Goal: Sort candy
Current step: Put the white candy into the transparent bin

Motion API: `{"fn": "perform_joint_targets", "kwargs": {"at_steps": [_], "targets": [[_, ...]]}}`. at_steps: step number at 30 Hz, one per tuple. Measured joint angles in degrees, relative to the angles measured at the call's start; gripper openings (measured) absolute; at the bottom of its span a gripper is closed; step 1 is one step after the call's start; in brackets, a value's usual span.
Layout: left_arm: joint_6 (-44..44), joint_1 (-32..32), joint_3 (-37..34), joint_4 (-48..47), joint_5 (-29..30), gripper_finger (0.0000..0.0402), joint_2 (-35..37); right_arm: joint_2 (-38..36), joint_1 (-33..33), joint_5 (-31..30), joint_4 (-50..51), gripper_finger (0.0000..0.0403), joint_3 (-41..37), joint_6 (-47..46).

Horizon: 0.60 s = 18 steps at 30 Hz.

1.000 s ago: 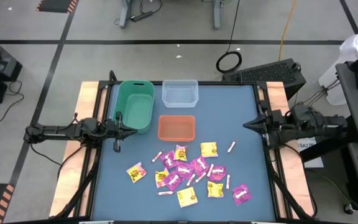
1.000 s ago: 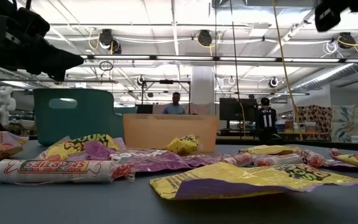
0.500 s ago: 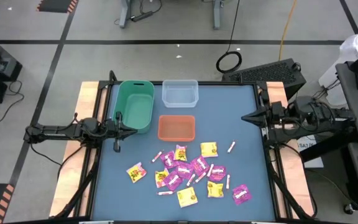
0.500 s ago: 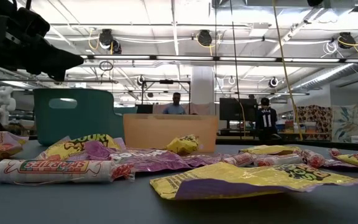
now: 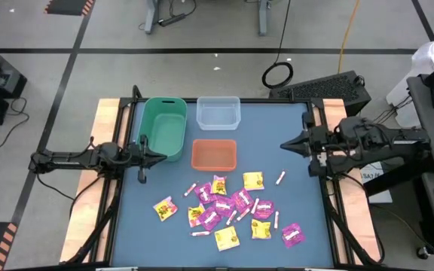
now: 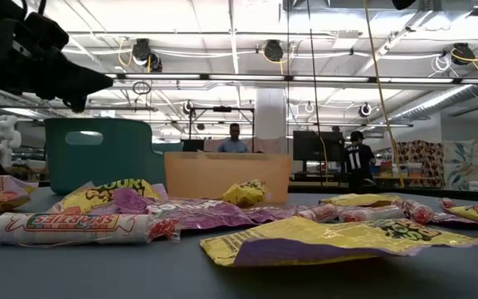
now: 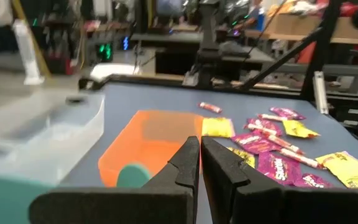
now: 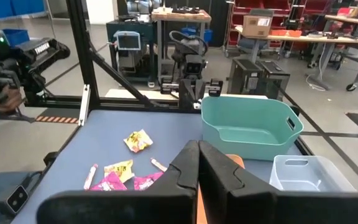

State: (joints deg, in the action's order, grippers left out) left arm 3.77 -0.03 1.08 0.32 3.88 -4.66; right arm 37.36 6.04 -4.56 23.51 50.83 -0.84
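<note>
The candy (image 5: 228, 211) lies loose on the blue table mat near the front middle: yellow packets, magenta packets and thin pale sticks, one stick (image 5: 281, 178) apart to the right. It also shows in the left wrist view (image 7: 272, 140), the right wrist view (image 8: 123, 171) and the low view (image 6: 222, 220). My left gripper (image 5: 163, 156) (image 7: 200, 140) is shut and level at the left edge, beside the green bin (image 5: 164, 128). My right gripper (image 5: 283, 145) (image 8: 197, 144) is shut, raised above the mat at the right side, pointing toward the bins. Neither touches anything.
Three bins stand at the back middle: the green one, a clear one (image 5: 218, 113) and a low orange one (image 5: 214, 155) just behind the candy. Bare mat lies to the right of the bins and along the left front. People stand in the room beyond the table.
My right gripper has risen and reached out from the table's right edge toward the middle, staying shut; it has left the top of the low view. The candy and bins have not moved.
</note>
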Motion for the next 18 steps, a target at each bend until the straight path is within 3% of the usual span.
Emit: {"fn": "perform_joint_targets", "kwargs": {"at_steps": [8,18], "targets": [[-2.6,0.0,7.5,-1.0,1.3,0.0025,-4.0,1.2,0.0,0.0,0.1,0.0000,0.0,0.0],[-4.3,0.0,26.7,-13.5,1.2,0.0025,-11.9,3.6,0.0,0.0,1.2,0.0000,0.0,0.0]]}}
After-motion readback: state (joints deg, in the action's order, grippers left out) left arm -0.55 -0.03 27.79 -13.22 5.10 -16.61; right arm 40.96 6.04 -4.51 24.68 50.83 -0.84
